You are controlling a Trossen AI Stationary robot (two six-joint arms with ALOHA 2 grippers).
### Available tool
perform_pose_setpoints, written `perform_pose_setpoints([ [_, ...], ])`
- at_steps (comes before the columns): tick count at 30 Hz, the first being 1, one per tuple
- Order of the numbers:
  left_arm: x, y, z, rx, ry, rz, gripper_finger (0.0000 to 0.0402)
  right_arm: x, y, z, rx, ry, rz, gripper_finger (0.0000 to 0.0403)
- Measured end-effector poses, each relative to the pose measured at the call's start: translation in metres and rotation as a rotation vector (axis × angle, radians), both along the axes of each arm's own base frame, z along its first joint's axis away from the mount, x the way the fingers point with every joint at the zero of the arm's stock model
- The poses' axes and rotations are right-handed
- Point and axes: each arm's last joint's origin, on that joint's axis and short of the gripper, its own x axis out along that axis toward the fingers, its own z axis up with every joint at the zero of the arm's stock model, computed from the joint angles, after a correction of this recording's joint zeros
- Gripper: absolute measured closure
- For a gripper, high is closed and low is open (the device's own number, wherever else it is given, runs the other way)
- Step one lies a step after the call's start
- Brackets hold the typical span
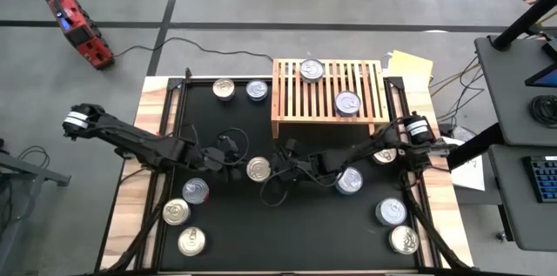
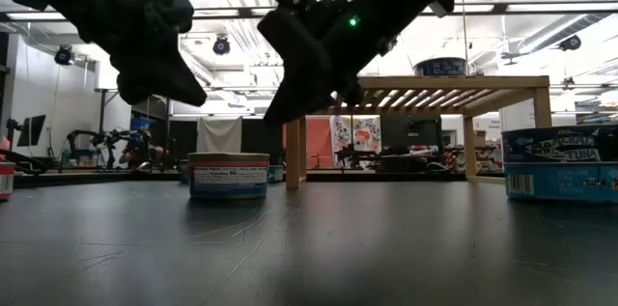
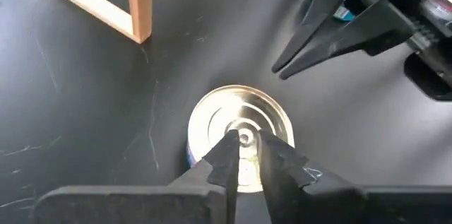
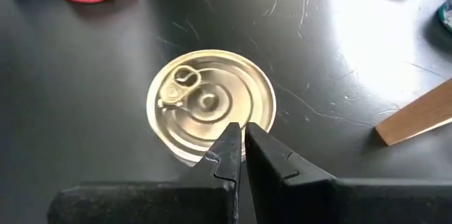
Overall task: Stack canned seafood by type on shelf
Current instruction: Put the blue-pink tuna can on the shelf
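Note:
A tin of canned seafood (image 1: pixel 258 169) with a gold lid (image 3: pixel 240 121) stands on the black mat's middle, and both my grippers hang just above it. My left gripper (image 1: pixel 237 159) comes from the left with a narrow gap between its fingertips (image 3: pixel 244 141). My right gripper (image 1: pixel 278 168) comes from the right, shut (image 4: pixel 241 136). In the low view both sets of tips stay clear above this tin (image 2: pixel 229 175). The wooden shelf (image 1: pixel 326 89) at the far side carries two tins (image 1: pixel 312 70) (image 1: pixel 347 102) on its slats.
More tins stand on the mat: two at the far left (image 1: pixel 224 89) (image 1: pixel 257 90), three at the near left (image 1: pixel 196 191) (image 1: pixel 176 212) (image 1: pixel 191 241), a blue one under my right arm (image 1: pixel 350 180), and two at the near right (image 1: pixel 391 212) (image 1: pixel 404 239). A shelf leg (image 3: pixel 140 5) stands close by.

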Motion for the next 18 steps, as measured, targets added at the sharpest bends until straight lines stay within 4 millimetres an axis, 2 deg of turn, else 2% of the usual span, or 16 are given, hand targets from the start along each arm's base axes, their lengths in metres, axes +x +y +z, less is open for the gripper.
perform_pose_setpoints([
  [10,0.008,-0.001,-0.014,-0.006,0.044,0.025,0.0273,0.002,0.001,-0.001,-0.037,-0.035,0.105,0.039],
  [18,0.012,-0.003,-0.019,-0.008,0.04,0.026,0.0214,-0.003,0.0,-0.011,-0.077,-0.095,0.138,0.039],
])
